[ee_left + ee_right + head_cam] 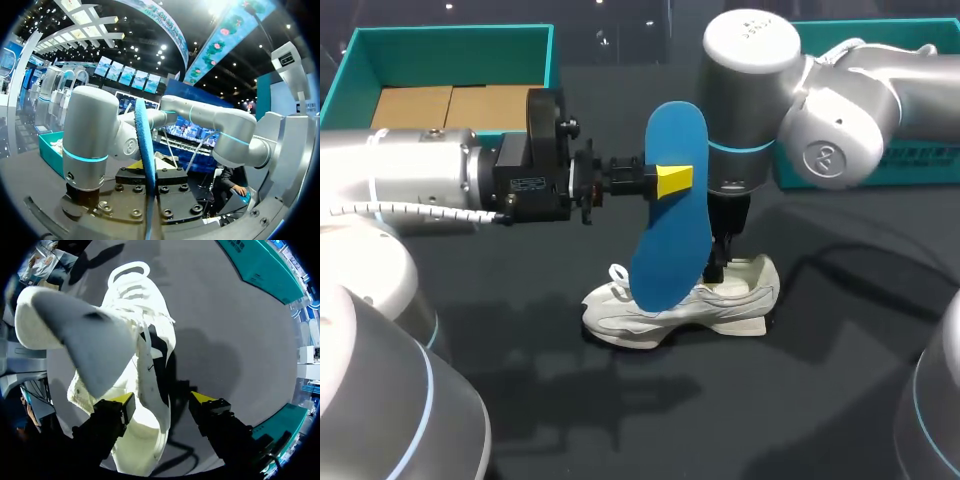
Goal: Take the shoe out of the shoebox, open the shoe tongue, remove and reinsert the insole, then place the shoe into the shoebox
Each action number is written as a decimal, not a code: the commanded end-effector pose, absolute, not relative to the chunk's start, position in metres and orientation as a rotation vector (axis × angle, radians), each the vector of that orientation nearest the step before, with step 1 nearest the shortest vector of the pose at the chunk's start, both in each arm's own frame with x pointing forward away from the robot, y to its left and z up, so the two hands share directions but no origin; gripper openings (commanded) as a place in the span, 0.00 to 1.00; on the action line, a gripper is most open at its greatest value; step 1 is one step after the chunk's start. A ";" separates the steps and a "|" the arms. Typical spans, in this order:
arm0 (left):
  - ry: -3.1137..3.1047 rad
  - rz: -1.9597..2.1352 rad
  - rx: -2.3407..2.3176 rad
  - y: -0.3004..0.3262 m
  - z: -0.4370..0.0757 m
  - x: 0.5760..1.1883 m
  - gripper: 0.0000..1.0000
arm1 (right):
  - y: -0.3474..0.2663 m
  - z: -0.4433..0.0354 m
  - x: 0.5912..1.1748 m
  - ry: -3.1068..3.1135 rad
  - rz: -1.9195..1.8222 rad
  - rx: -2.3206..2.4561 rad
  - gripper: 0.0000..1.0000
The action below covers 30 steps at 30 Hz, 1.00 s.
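Blue foam stands out most: the insole [670, 215] hangs upright above the table [800, 400], pinched near its middle by the left gripper [672, 181], which comes in level from 9 o'clock on the left arm [400, 175]. The fingers are closed flat against both faces of the insole. In the left wrist view it shows edge-on as a thin blue line running out from between the black finger blocks. Its lower tip hangs in front of the white shoe [670, 310]; I cannot tell whether the two touch.

That shoe sits on its sole near the table's centre, lengthwise from 9 to 3 o'clock, with a white loop [618, 272] standing up near the 9 o'clock end.

From 2 o'clock the right arm [820, 110] drops straight down to the shoe's taller end at 3 o'clock. In the right wrist view the right gripper [161, 399] stands wide. One yellow-tipped finger is at the shoe's opening. The other is clear of it, with dark table showing between (so nothing is clamped). A broad pale flap of the shoe rises close ahead of the fingers.

At 10 o'clock lies the teal shoebox [450, 38], holding brown cardboard [450, 105]. A second teal box [880, 165] is at 2 o'clock behind the right arm.
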<state>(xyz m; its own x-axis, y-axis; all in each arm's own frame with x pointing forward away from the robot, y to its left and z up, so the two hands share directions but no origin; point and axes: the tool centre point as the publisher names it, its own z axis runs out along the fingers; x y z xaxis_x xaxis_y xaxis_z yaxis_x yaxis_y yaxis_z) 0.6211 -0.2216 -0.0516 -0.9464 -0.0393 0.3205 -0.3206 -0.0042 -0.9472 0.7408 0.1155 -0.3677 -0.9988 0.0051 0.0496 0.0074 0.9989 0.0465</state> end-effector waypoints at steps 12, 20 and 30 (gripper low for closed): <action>-2.061 2.062 0.382 -0.224 -0.053 0.621 0.00 | 0.117 -0.378 0.735 -3.058 -0.075 -0.012 0.00; -2.061 2.062 0.382 -0.224 -0.053 0.621 0.00 | 0.110 -0.362 0.731 -3.059 -0.086 -0.102 0.00; -2.061 2.062 0.382 -0.224 -0.053 0.621 0.00 | 0.106 -0.332 0.723 -3.015 -0.168 -0.517 0.00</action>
